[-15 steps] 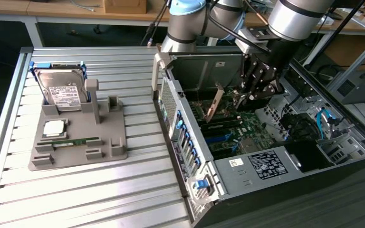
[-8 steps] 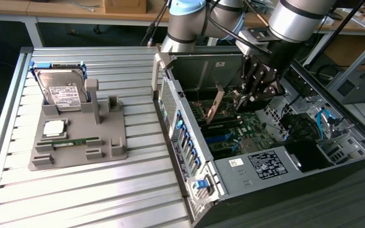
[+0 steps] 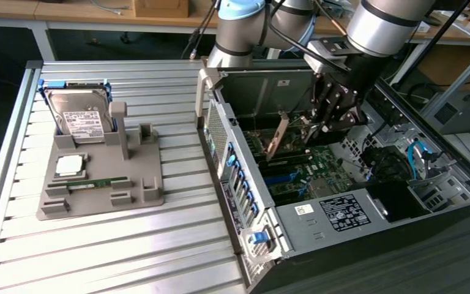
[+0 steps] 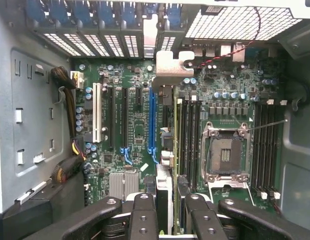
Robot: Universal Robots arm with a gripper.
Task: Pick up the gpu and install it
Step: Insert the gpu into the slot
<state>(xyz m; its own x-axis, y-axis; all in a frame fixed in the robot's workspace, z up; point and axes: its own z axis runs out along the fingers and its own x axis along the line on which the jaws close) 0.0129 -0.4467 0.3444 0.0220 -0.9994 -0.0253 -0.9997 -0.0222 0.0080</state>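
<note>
My gripper [image 3: 327, 124] reaches down into the open computer case [image 3: 243, 184] and is shut on the gpu [image 3: 276, 137]. The card stands on edge over the motherboard [image 3: 317, 165], its metal end bracket toward the case's rear wall. In the wrist view the gpu [image 4: 167, 67] runs edge-on away from the gripper [image 4: 170, 220], its silver bracket at the far end by the rear slot openings. The black fingers [image 4: 143, 215] clamp it from both sides. The card lies just beside the long blue slot [image 4: 152, 120]; whether it touches the board I cannot tell.
A grey parts holder [image 3: 137, 196] on the slatted table carries a hard drive [image 3: 76, 116], a processor chip [image 3: 70, 164] and a RAM stick [image 3: 96, 182]. Inside the case are the open CPU socket [image 4: 225, 152], memory slots [image 4: 267, 140] and a cable bundle [image 4: 70, 90].
</note>
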